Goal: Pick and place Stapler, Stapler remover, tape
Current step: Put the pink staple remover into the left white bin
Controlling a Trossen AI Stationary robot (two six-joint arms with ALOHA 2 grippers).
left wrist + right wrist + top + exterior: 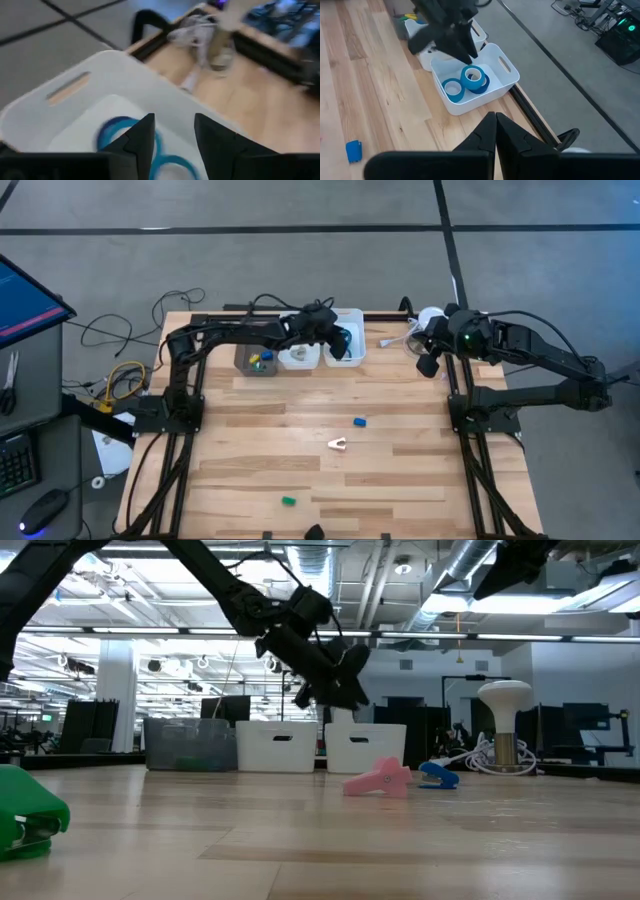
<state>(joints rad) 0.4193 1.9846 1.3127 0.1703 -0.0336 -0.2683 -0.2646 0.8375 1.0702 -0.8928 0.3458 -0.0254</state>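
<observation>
Both my grippers are up at the far edge of the big wooden table [300,415]. Left gripper [173,134] hangs over the white bin [506,80] with its fingers apart and nothing between them. Right gripper [495,120] waits past that bin, fingers pressed together, empty. Three blue tape rolls [468,80] lie inside the white bin, one stacked on another. Small blue stapler [359,421] and pink stapler remover [338,444] sit mid-table, close but apart

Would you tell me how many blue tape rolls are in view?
3, all in the rightmost white bin: one tape roll lying flat, a second roll resting on a third roll beside it. The left end effector overhead might hide more.
</observation>
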